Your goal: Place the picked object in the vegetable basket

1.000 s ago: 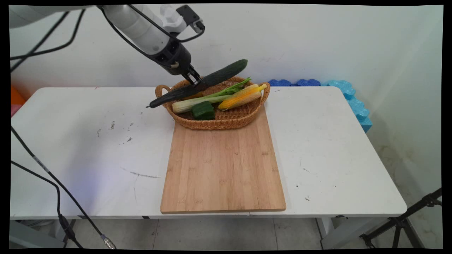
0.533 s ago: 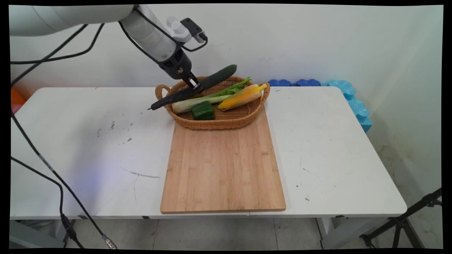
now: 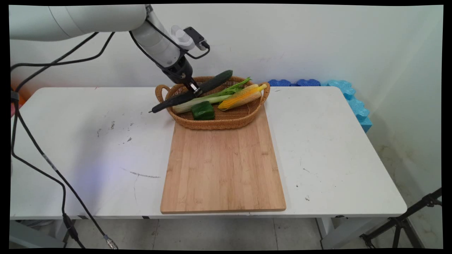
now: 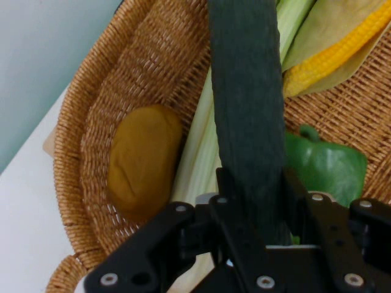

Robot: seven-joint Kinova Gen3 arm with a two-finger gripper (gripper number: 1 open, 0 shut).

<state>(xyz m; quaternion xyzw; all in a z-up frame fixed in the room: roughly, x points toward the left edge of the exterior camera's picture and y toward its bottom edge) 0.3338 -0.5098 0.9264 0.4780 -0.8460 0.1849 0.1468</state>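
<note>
Basket [image 3: 226,121] of woven wicker is seen at the far end of the cutting board [image 3: 223,165] on the counter [image 3: 88,141], containing celery [image 3: 197,101], corn [image 3: 242,97], green pepper [image 3: 203,110] and a potato [image 4: 143,159]. The cucumber [image 3: 190,92], pinched mid-length by the end effector [image 3: 194,90], is held slantwise over the basket, its stem end beyond the left rim.

Bright even indoor light, soft faint shadows, no glare, hand view slightly soft up close

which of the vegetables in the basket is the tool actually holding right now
The dark green cucumber: the tool grips it mid-length, tilted. Celery, corn and pepper lie loose.
</note>
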